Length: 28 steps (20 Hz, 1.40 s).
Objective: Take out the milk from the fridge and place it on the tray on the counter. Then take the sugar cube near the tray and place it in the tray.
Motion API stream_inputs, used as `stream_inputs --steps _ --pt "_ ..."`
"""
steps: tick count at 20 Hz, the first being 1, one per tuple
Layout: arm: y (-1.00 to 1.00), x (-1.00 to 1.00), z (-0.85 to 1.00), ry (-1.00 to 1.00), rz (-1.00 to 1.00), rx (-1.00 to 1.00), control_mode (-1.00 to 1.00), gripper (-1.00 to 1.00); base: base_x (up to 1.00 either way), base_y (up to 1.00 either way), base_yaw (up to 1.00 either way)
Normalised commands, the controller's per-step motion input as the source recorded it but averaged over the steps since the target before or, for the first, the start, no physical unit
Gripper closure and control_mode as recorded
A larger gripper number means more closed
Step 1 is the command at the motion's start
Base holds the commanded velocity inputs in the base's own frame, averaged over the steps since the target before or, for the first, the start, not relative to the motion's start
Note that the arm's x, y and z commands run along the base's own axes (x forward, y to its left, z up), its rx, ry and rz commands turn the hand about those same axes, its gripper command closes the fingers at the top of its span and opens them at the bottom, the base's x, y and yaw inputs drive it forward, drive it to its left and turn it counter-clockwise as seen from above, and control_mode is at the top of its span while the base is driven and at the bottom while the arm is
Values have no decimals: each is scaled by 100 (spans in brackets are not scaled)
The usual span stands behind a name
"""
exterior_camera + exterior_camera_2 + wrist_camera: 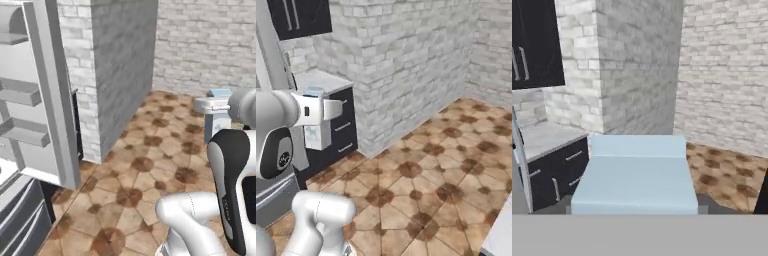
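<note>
The gripper (216, 107) is clamped on the milk (218, 122), and the carton hangs upright in the air over the tiled floor, well right of the open fridge (45, 100), with the dark-cabinet counter (318, 80) beyond it on the far left. That slim carton looks light and stiff enough, but smooth-sided, so a firm squeeze across the flat faces just below the gabled top (637, 146) seems the safest hold.

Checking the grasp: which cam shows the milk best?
The hand view: the milk sits close up, gabled top pointing up, between the gripper's fingers. The left base view shows the carton small at the hand. The right base view shows it partly behind the hand.
</note>
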Motion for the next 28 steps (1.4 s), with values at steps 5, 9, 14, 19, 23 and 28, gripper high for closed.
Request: stream_inputs --steps 5,9,14,19,23,28 --pt "0 0 0 0 0 0 100 100 0 0 -100" --pt "0 0 0 0 0 0 100 100 0 4 -100" --pt "0 0 0 0 0 0 100 100 0 9 -100" --pt "0 0 0 0 0 0 100 100 0 0 -100" --pt "0 0 0 0 0 0 100 100 11 -13 -90" --pt "0 0 0 0 0 0 100 100 91 -46 -20"
